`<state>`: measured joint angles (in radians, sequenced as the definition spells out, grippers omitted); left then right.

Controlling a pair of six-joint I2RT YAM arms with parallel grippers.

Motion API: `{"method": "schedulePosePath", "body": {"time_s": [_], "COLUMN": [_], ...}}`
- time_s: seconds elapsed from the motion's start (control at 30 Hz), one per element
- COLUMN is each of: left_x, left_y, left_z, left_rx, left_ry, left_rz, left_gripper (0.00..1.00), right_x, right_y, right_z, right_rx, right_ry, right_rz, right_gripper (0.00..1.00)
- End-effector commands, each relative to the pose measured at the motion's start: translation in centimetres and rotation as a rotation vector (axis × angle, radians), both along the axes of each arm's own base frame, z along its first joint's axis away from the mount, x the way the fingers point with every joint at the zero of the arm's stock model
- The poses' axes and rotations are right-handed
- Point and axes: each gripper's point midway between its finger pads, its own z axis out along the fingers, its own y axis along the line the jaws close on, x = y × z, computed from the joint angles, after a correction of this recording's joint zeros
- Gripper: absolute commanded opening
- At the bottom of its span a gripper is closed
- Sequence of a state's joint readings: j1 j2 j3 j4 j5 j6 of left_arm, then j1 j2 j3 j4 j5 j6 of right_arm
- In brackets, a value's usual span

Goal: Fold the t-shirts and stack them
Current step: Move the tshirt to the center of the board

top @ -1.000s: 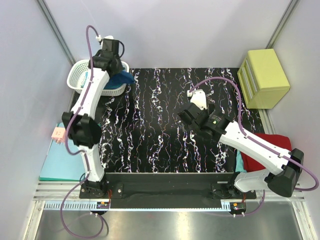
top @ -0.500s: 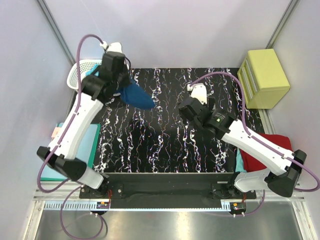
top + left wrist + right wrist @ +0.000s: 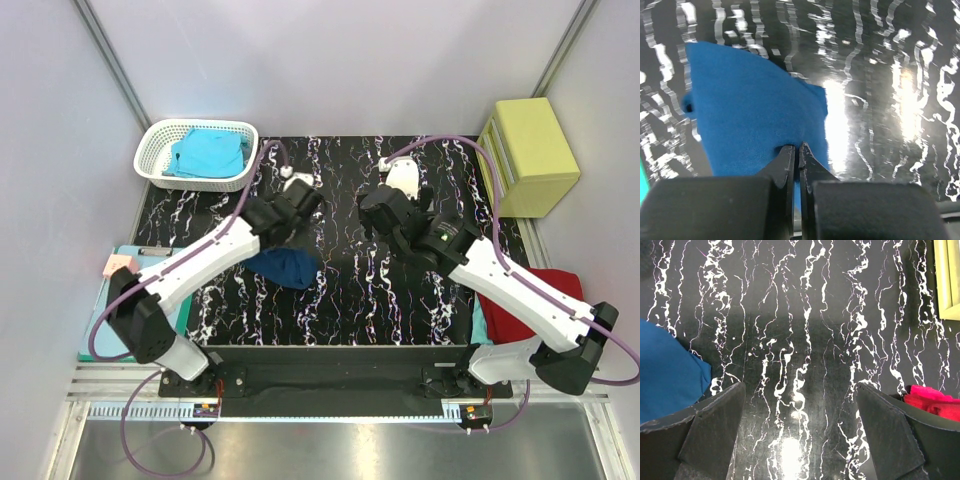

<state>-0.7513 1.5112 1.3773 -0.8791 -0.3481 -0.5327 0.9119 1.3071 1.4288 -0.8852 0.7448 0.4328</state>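
One navy blue t-shirt (image 3: 285, 268) has left the white basket (image 3: 150, 165) at the far left and now hangs bunched over the middle-left of the black marbled surface (image 3: 350, 300) in the top view. The left end effector (image 3: 290, 238) carries it, having swung in from the basket within the last second. A turquoise t-shirt (image 3: 205, 152) lies in the basket. A red t-shirt (image 3: 540, 290) sits at the near right, by the right arm's base. The right end effector (image 3: 383, 222) has barely moved and hovers mid-surface, well apart from the blue cloth. My read is that the fetch is done and the spreading comes next.

From the left wrist, the left end effector (image 3: 799, 150) is pinched tight on a fold of the navy blue t-shirt (image 3: 750, 115), which drapes below it over the surface (image 3: 880, 75). No chest print shows, so I cannot tell which way the shirt faces.

From the right wrist, the right end effector (image 3: 800, 387) stands wide apart and empty above bare surface (image 3: 805, 315). The navy blue t-shirt (image 3: 667, 375) shows at the left edge and the red t-shirt (image 3: 935, 400) at the lower right, so it looks well placed to take a second corner.
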Motion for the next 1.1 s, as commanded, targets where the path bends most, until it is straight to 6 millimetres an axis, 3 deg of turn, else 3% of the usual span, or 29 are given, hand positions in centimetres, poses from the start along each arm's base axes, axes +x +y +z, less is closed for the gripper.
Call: {"method": "schedulePosePath", "body": {"time_s": [0.0, 0.1, 0.13, 0.17, 0.2, 0.3, 0.33, 0.37, 0.43, 0.63, 0.67, 0.73, 0.77, 0.83, 0.9, 0.93, 0.97, 1.0, 1.07], "left_x": [1.5, 1.3, 1.2, 1.2, 1.3, 1.2, 1.4, 1.1, 1.4, 1.7, 1.6, 2.4, 2.3, 3.5, 4.6, 5.0, 5.5, 5.5, 6.7], "left_y": [-6.6, -10.0, -11.0, -11.5, -12.1, -11.7, -10.9, -10.1, -8.3, -3.1, -2.6, -2.4, -1.9, -1.5, -0.5, -1.3, -1.7, -2.0, -2.7], "left_z": [2.3, 3.4, 2.5, 2.2, 2.7, 2.5, 3.3, 2.9, 3.5, 2.9, 1.7, 1.4, 0.1, -0.4, -1.8, -1.6, -1.5, -3.1, -2.0], "left_rx": [-0.088, -0.084, -0.068, -0.06, -0.065, -0.041, -0.04, -0.023, 0.011, 0.004, -0.009, -0.099, -0.111, -0.212, -0.249, -0.282, -0.282, -0.234, -0.199], "left_ry": [-0.092, -0.117, -0.101, -0.093, -0.103, -0.111, -0.14, -0.141, -0.189, -0.208, -0.182, -0.158, -0.13, -0.106, -0.06, -0.037, -0.028, 0.028, 0.002], "left_rz": [-0.098, -0.177, -0.198, -0.209, -0.212, -0.178, -0.15, -0.13, -0.078, 0.072, 0.09, 0.104, 0.115, 0.157, 0.193, 0.155, 0.123, 0.091, 0.039], "left_gripper": [0.0, 0.02, 0.05, 0.13, 0.39, 0.63, 0.78, 0.87, 0.99, 0.99, 0.99, 0.99, 0.96, 0.88, 0.86, 0.86, 0.8, 0.78, 0.77], "right_x": [-0.5, -0.7, -0.8, -0.8, -0.9, -1.1, -1.1, -1.1, -1.0, -0.7, -0.6, -0.5, -0.3, 0.5, 1.3, 2.4, 2.5, 2.8, 3.2], "right_y": [-0.6, -0.8, -0.8, -0.9, -1.1, -1.4, -1.5, -1.6, -1.6, -1.1, -0.9, -1.0, -0.4, -1.4, -0.7, -2.0, -1.7, -1.8, -0.9], "right_z": [1.2, 1.3, 1.3, 1.3, 1.4, 1.5, 1.5, 1.5, 1.4, 0.5, 0.5, 0.6, 0.6, 1.0, 0.5, 0.0, -0.6, -1.1, -2.9], "right_rx": [0.056, 0.062, 0.064, 0.065, 0.063, 0.057, 0.05, 0.046, 0.03, 0.017, 0.028, 0.054, 0.092, 0.165, 0.29, 0.309, 0.319, 0.293, 0.254], "right_ry": [-0.023, -0.022, -0.021, -0.021, -0.022, -0.027, -0.028, -0.029, -0.03, -0.026, -0.029, -0.035, -0.03, -0.03, 0.012, 0.032, 0.067, 0.089, 0.15], "right_rz": [-0.028, -0.033, -0.035, -0.034, -0.038, -0.035, -0.032, -0.033, -0.026, -0.018, -0.019, -0.033, -0.013, -0.036, 0.01, -0.036, -0.023, -0.01, 0.018], "right_gripper": [1.0, 1.0, 1.0, 1.0, 1.0, 1.0, 1.0, 1.0, 1.0, 1.0, 1.0, 0.99, 0.99, 0.98, 0.97, 0.96, 0.97, 0.97, 0.97]}}
